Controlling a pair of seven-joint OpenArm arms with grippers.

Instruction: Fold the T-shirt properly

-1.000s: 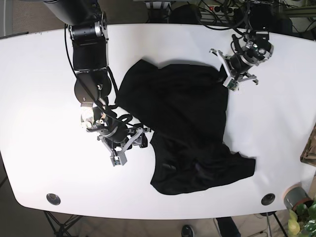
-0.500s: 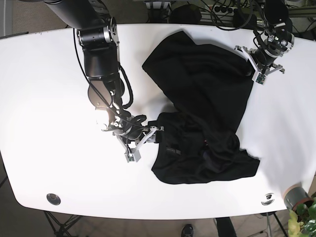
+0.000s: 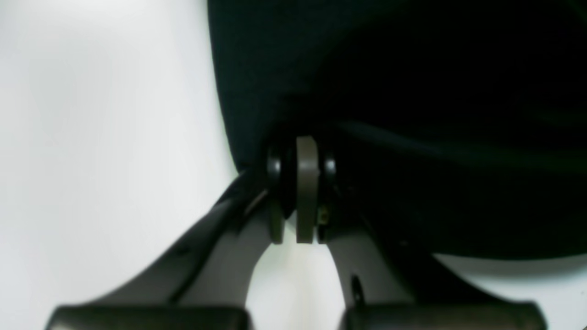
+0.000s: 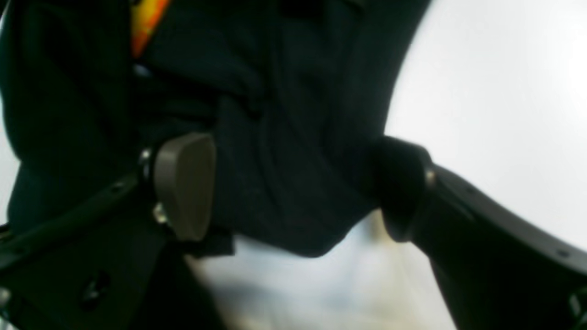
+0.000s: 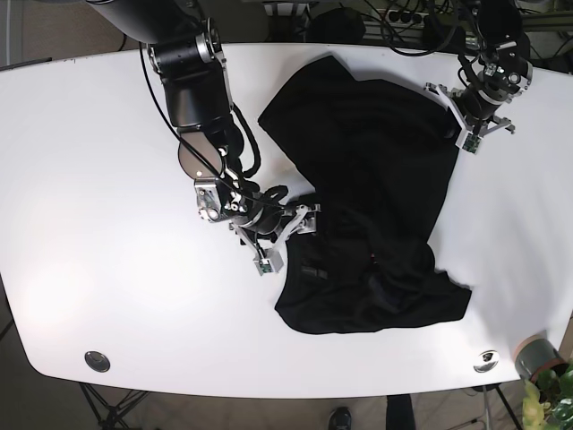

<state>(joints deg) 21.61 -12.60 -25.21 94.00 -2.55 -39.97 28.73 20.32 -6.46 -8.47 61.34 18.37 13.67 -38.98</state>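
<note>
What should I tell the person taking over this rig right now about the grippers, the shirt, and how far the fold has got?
Left gripper: shut on the T-shirt at its far right edge.
Right gripper: open, fingers either side of a bunched fold near the shirt's middle left; not gripping.
T-shirt: black, crumpled on the white table, upper part spread, lower part heaped toward the near edge.
Done: one edge gripped.
Left: close the right gripper, flatten the shirt, make every fold.

Black T-shirt (image 5: 376, 197) sprawls crumpled across the table — far corner stretched, near end bunched.
</note>
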